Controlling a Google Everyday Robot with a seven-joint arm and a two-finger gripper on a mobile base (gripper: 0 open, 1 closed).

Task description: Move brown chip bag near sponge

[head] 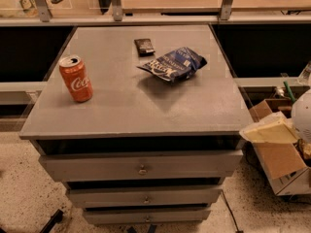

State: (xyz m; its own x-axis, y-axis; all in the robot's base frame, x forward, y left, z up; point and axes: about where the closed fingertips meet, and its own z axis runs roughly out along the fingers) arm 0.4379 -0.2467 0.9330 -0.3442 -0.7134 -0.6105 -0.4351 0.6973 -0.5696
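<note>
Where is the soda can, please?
In the camera view, the soda can stands on the tabletop, far left of the blue bag; the tool is past the right edge.

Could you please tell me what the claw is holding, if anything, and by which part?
It cannot be told: the claw sits at the right edge beside the cardboard box, off the table; the blue bag lies untouched.
</note>
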